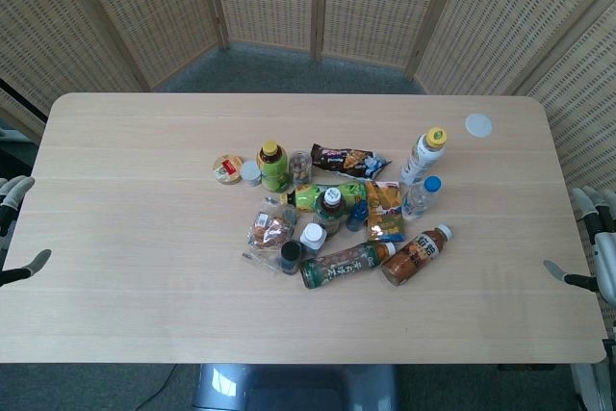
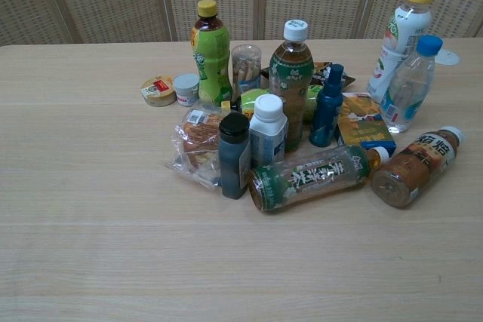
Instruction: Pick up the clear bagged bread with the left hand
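Two robot hands sit at the table's outer edges in the head view. Left hand (image 1: 17, 228): off the left rim, fingers apart, holding nothing, well apart from the clutter. Right hand (image 1: 592, 238): off the right rim, fingers likewise spread and empty. Clear plastic bag of brown bread (image 2: 195, 143) lies flat on the light wooden table (image 2: 83, 209), at the left side of the central cluster, touching a small upright black-capped dark bottle (image 2: 235, 155) and near a white-capped bottle (image 2: 268, 130).
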Motion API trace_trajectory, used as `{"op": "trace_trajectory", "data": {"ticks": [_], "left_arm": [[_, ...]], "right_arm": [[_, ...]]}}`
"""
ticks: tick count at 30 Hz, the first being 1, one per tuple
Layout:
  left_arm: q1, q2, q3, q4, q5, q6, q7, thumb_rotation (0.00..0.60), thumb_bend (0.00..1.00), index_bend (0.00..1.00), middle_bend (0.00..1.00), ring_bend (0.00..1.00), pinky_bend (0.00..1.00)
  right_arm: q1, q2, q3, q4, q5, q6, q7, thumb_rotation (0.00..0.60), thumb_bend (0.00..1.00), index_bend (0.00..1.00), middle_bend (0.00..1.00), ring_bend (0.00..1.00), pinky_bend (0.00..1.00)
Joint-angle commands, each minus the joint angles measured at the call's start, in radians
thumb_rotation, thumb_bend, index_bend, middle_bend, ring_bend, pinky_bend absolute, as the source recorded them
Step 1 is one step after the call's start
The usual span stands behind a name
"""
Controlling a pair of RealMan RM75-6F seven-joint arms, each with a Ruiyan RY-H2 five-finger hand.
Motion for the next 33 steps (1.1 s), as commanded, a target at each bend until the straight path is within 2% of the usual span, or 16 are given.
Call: {"op": "trace_trajectory", "data": {"ticks": [1,13,19,24,28,33], "left_arm": [[0.000,-0.002,0.001,0.002,0.003,-0.004,0.000,0.600,0.30,0.00,0.00,0.00,0.00],[-0.011,0.002,-0.005,0.008,0.016,-0.033,-0.018,0.600,0.29,0.00,0.00,0.00,0.00],[-0.075,0.009,0.000,0.025,0.061,-0.153,-0.049,0.600,0.29,0.00,0.00,0.00,0.00],[-0.175,-0.004,0.005,0.044,0.091,-0.330,-0.087,0.600,0.29,0.00,0.00,0.00,0.00],[-0.256,-0.073,-0.011,0.082,0.079,-0.438,-0.071,0.600,0.29,0.00,0.00,0.00,0.00],[-0.358,-0.240,-0.036,0.167,0.019,-0.551,-0.013,0.600,0.29,0.00,0.00,0.00,0.00]], "right_arm": [[0.002,-0.001,0.000,-0.002,-0.001,-0.002,-0.002,0.515,0.01,0.00,0.00,0.00,0.00],[-0.012,0.005,-0.003,-0.010,-0.006,0.020,0.005,0.511,0.02,0.00,0.00,0.00,0.00],[-0.016,0.013,-0.004,-0.017,-0.008,0.025,0.005,0.515,0.02,0.00,0.00,0.00,0.00],[-0.021,0.019,-0.004,-0.022,-0.010,0.032,0.005,0.514,0.02,0.00,0.00,0.00,0.00],[-0.032,0.027,-0.004,-0.026,-0.008,0.047,0.006,0.515,0.01,0.00,0.00,0.00,0.00],[-0.051,0.038,-0.006,-0.033,-0.005,0.070,0.008,0.512,0.02,0.00,0.00,0.00,0.00]]}}
